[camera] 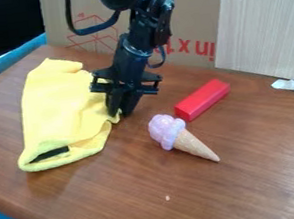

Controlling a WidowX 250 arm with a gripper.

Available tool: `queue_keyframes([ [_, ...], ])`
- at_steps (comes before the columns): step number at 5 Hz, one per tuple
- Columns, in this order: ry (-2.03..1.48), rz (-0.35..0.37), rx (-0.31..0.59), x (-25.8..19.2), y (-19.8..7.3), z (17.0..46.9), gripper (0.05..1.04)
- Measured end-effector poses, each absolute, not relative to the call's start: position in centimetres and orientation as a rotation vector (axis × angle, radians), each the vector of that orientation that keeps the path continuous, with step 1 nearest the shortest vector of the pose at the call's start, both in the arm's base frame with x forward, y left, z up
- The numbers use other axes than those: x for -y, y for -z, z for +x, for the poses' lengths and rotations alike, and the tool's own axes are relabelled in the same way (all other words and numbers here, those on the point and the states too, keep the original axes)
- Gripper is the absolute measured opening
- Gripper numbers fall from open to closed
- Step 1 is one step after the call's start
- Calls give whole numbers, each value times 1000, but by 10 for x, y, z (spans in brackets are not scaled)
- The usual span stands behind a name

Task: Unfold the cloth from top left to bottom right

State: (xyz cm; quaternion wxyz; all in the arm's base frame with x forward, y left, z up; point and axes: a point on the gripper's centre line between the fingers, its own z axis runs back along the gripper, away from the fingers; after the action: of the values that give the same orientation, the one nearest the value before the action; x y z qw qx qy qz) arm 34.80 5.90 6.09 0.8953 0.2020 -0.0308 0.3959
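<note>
Your gripper (121, 112) is down at the yellow cloth's (59, 109) edge — whether it's clenched or released, I can't tell — and the cloth lies folded, rumpled.

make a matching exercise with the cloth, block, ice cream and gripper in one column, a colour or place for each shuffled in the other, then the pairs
1. cloth
2. block
3. ice cream
4. gripper

A. lilac on top, tan below
B. at the cloth's right side in the view
C. red
D. yellow

Pairs: 1-D, 2-C, 3-A, 4-B
</note>
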Motion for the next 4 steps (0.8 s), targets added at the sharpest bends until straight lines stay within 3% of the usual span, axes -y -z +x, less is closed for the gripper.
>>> queue_keyframes([
  [1, -821, 401, 52, -63, -64, 345, 106],
  [2, -835, 305, 86, -72, -94, 342, 56],
  [4, -867, 122, 142, -102, -135, 322, 53],
])
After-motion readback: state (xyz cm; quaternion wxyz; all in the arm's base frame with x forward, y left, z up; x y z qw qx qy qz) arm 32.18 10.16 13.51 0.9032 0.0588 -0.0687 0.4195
